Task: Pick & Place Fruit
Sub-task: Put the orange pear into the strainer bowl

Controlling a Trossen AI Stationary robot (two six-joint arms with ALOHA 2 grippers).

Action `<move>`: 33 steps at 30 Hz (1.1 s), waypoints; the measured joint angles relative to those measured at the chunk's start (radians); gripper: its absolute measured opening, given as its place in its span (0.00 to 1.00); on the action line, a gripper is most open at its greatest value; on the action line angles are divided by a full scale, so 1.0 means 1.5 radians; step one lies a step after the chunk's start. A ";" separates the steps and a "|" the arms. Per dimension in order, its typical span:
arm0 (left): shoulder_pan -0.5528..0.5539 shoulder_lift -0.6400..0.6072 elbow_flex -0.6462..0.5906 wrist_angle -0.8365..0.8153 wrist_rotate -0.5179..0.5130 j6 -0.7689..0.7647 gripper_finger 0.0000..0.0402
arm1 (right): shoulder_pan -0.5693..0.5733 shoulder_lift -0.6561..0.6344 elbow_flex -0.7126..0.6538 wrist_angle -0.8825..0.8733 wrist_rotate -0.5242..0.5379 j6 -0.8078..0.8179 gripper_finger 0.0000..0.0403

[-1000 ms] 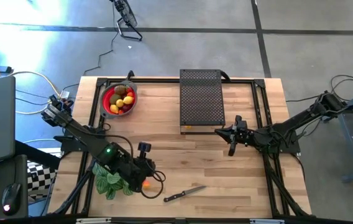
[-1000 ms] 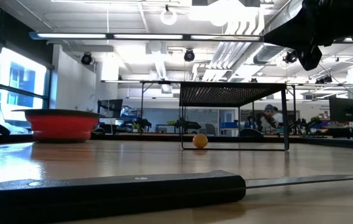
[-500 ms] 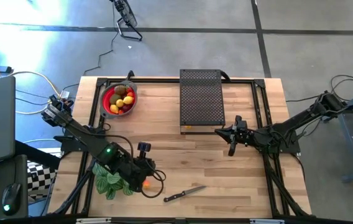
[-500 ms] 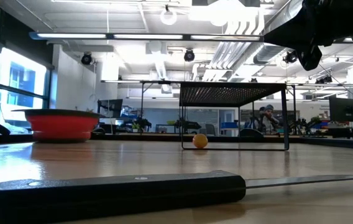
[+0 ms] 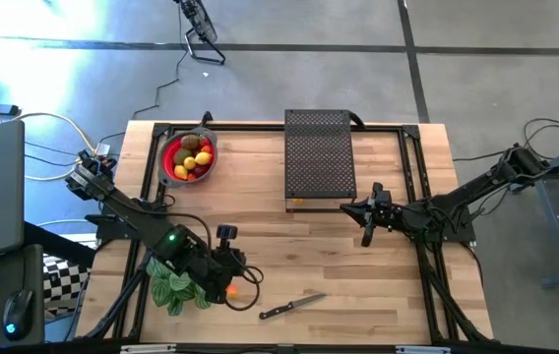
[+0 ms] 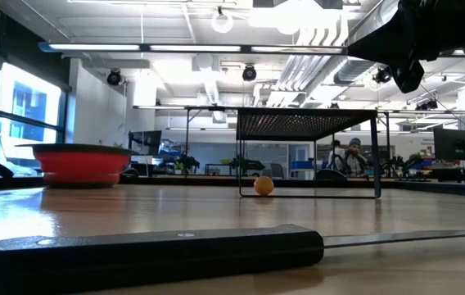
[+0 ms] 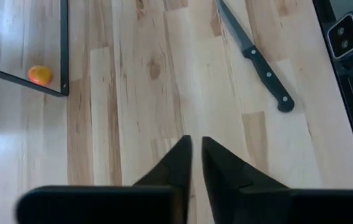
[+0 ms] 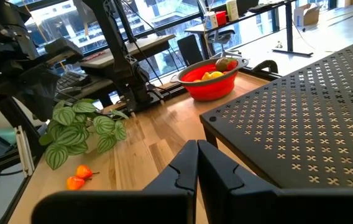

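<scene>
1. High view: a pale wooden table [image 5: 289, 265] stands on a grey floor. Taking the red bowl [image 5: 189, 157] as landmark, it sits at the far left corner with lemons, apples and a kiwi piled inside. The perforated black rack [image 5: 319, 162] lies to its right. The left gripper [image 5: 232, 285] hangs over the near edge, well apart from the bowl, beside the leafy plant [image 5: 176, 288]. A tiny orange fruit [image 5: 230, 290] shows just at its tip. The knife [image 5: 289, 307] lies further right. The right gripper [image 5: 366, 228] waits beyond the rack from the bowl.

2. Low view: the bowl stands at left. Another small orange fruit [image 6: 263, 185] rests under the rack, to the bowl's right.

3. Left wrist view: the fingers [image 7: 176, 165] stand almost together, a thin slit between them, gripping nothing. The fruit under the rack is seen ahead.

4. Right wrist view: fingers pressed together, empty. Two tiny orange fruits [image 8: 77, 177] lie beside the plant, well short of the bowl.

5. Handling, as a judgement: these fruits look light, round and smooth, so they would likely roll or squirt sideways. Closing squarely across the widest middle, gently, seems best.
</scene>
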 joint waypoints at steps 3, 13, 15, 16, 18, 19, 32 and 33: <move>0.000 0.000 0.000 -0.005 0.000 0.000 0.20 | 0.000 0.000 0.000 0.000 0.000 0.000 0.01; 0.000 0.000 0.000 -0.009 0.004 0.000 0.61 | 0.000 0.000 0.000 0.000 0.000 0.000 0.01; 0.000 0.000 0.000 -0.003 0.008 0.000 0.64 | 0.000 0.000 0.000 0.000 0.000 -0.003 0.01; 0.000 0.000 0.000 0.001 0.008 -0.001 0.66 | 0.000 0.000 0.000 0.000 0.000 -0.004 0.01; 0.000 0.000 0.000 0.008 0.009 -0.010 0.67 | 0.000 0.000 0.000 0.000 0.000 -0.005 0.01; 0.000 0.000 0.000 0.010 0.009 -0.013 0.67 | 0.000 0.000 0.000 0.000 0.000 -0.005 0.01; -0.001 0.048 -0.001 -0.058 0.078 -0.093 0.67 | 0.000 0.000 0.000 -0.017 0.000 -0.005 0.01; -0.001 0.054 -0.001 -0.063 0.083 -0.097 0.67 | 0.000 0.000 0.000 -0.017 0.000 -0.005 0.01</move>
